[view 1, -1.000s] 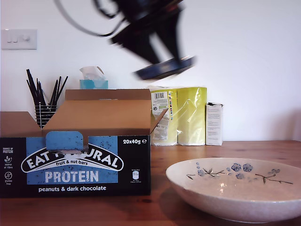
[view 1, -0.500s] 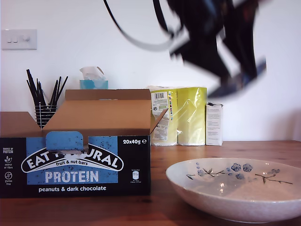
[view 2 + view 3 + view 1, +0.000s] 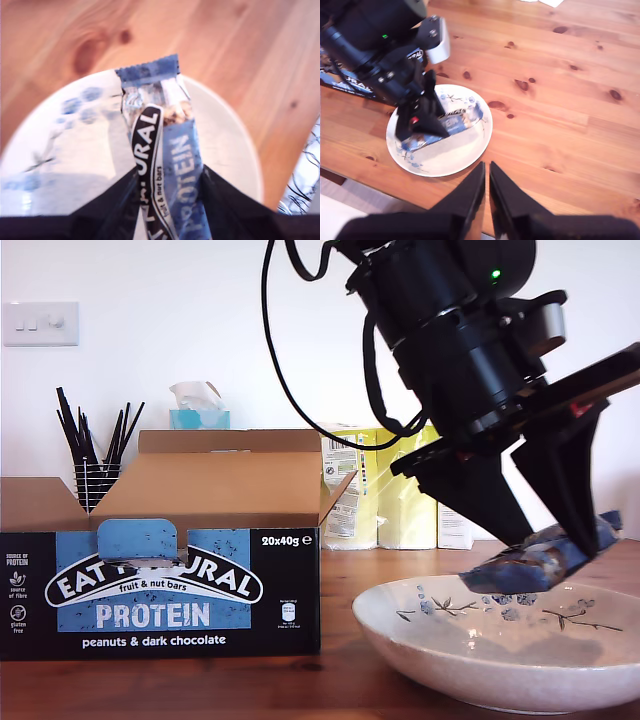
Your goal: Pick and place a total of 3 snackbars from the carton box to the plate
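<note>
While the carton box [image 3: 160, 545] sits at the exterior view's left with its flaps open, there's nothing to do over there right now, so on we go rightwards. Behind it stand a wire holder of black sticks [image 3: 95, 455], a tissue box [image 3: 198, 410] and the yellow pack [image 3: 385, 485] against the wall, all well apart from the action. Then comes my first gripper [image 3: 545, 540], low over the plate [image 3: 420, 640] on the exterior view's right, jaws clenched on a snackbar [image 3: 540, 558]. The first wrist view shows it well: the bar [image 3: 162, 150] sticks out from between my fingers [image 3: 117, 200], its free end over the plate's bowl [image 3: 75, 150].

The bar is tilted, one end lower, and seems just above the dish; I can't tell if that end is touching. The step in hand, as I judge it, is the set-down. Best way: lower a touch more until the low end meets the ceramic, then part the jaws slowly so the glossy wrapper slides flat rather than skidding to the rim. Keep it towards the middle, leaving room for more bars.

My second gripper [image 3: 486, 187] hangs high over the bare table [image 3: 560, 75], jaws pressed together on nothing, well clear. I see no other bar on the plate.
</note>
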